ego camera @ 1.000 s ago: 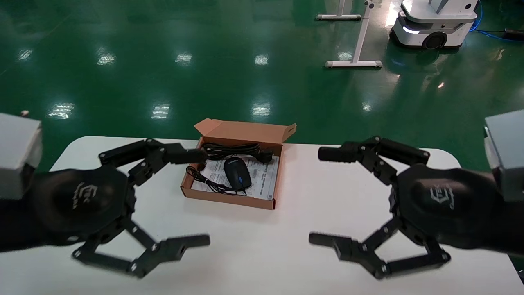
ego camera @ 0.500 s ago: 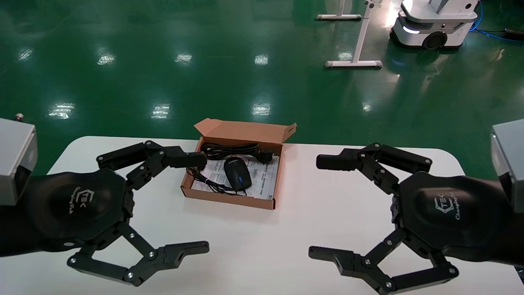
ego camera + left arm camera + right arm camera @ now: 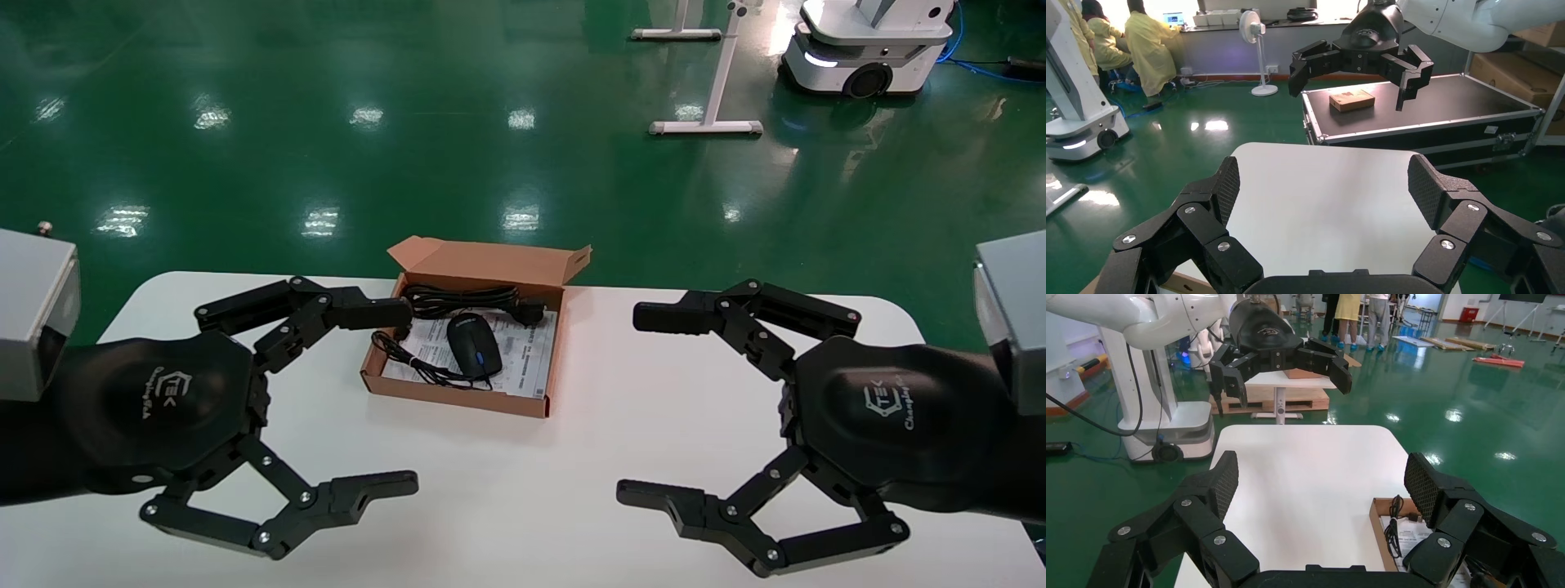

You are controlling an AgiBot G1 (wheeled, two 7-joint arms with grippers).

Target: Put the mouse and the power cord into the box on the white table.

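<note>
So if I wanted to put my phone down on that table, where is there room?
The white table is bare along its near edge between the left gripper and the right gripper, both open, and between the box and the right gripper. The box is crowded: the mouse and the power cord already lie inside.

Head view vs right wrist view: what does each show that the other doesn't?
Only the head view shows the mouse lying on the printed sheet in the box, the box's raised flap lid and the right gripper from above. Only the right wrist view shows people beyond the table. Both show the white table, the power cord in the box, and the left gripper, jaws open.
</note>
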